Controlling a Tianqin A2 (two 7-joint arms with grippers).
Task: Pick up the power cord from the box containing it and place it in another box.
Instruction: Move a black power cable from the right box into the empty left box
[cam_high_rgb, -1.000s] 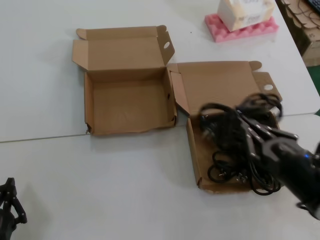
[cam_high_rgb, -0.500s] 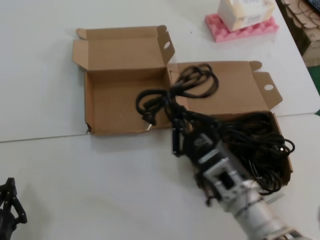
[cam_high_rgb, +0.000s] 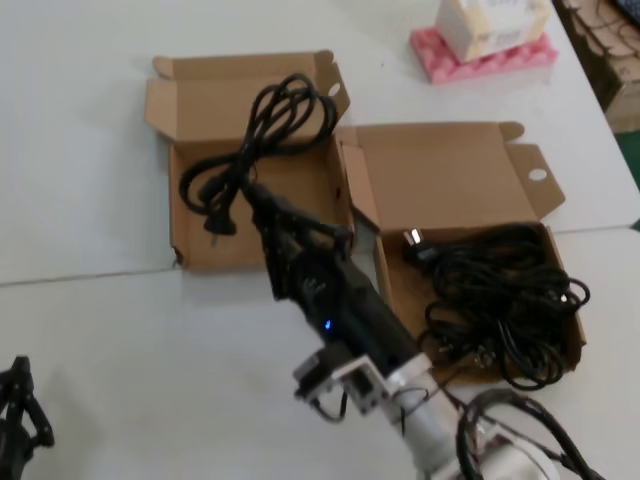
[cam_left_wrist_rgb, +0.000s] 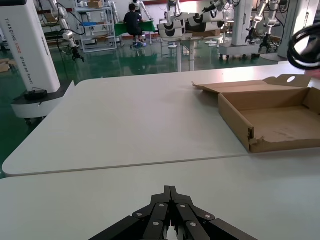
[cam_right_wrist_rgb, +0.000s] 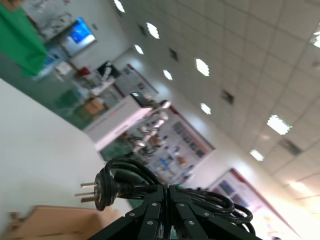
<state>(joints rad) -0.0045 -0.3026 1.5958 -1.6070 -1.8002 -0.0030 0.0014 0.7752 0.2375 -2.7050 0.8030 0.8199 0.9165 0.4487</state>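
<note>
One claw (cam_high_rgb: 262, 205) — clamping power cord (cam_high_rgb: 250, 140)

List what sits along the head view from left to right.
Left gripper at the near edge → empty box with the held power cord above it → right gripper → box of black cables → pink foam pad.

Right arm (cam_high_rgb: 400, 375) — silver-white forearm, silver wrist — slim black hand (cam_high_rgb: 262, 205) with blue light
</note>
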